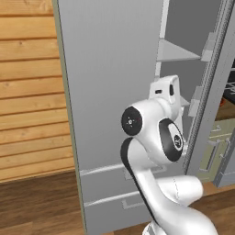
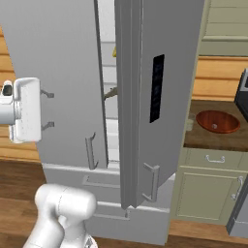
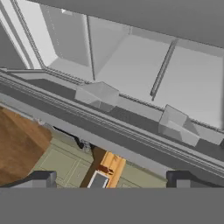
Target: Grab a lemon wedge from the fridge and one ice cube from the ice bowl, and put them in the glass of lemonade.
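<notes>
Standing wide at the bottom of the hand view, the two dark tips of the gripper are apart with nothing between them. Beyond them that view looks along the inside of an open door of the fridge, with its pale door shelves and dark seal strip, and past its edge to wood floor and beige cabinets.

The left base view shows the arm raised in front of the fridge, its hand near the opened door and the grey shelves there; the finger tips cannot be made out from this side.

The right base view shows what the others do not: the gap between the two doors of the fridge, the black control panel, and a small yellow shape high inside the gap that may be the lemon wedge, too small to tell for sure. To the right, the reddish-brown sink is set into the wooden counter, well apart from the fridge
</notes>
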Robot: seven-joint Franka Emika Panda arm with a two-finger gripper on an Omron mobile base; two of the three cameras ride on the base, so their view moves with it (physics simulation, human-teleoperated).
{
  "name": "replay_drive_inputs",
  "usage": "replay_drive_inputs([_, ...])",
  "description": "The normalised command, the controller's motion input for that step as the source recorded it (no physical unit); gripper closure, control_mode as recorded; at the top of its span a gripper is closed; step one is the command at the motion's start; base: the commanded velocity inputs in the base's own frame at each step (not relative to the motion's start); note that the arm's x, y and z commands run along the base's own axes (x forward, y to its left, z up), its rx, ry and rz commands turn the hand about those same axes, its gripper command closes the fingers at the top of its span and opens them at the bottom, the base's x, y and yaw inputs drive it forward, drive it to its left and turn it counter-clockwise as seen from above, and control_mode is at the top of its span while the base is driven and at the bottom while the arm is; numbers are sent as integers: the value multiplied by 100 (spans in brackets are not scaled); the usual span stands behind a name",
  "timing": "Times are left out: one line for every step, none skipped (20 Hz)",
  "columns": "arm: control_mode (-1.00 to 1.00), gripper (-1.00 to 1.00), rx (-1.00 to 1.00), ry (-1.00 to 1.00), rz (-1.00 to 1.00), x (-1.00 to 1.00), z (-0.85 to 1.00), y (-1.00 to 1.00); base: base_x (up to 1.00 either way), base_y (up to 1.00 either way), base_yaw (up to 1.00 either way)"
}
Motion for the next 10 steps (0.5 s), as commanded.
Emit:
replay_drive_inputs([-100,-100,0,0,0,71,-38,-58,0,0,0])
replay_drive_inputs([-100,-100,0,0,0,78,-34,-60,0,0,0])
replay_drive_inputs([-100,-100,0,0,0,74,-27,-69,0,0,0])
replay_drive_inputs([-100,-100,0,0,0,76,-29,-74,0,0,0])
replay_drive_inputs([-100,-100,0,0,-2,73,-25,-80,0,0,0])
replay_drive_inputs([-100,-100,0,0,-2,68,-14,-76,0,0,0])
replay_drive_inputs([-100,-100,0,3,-2,57,-1,-72,0,0,0])
replay_drive_inputs([-100,-100,0,4,-1,47,0,-67,0,0,0])
replay_drive_inputs([-100,-100,0,6,-1,43,0,-66,0,0,0])
replay_drive_inputs([-100,-100,0,9,-1,34,0,-64,0,0,0])
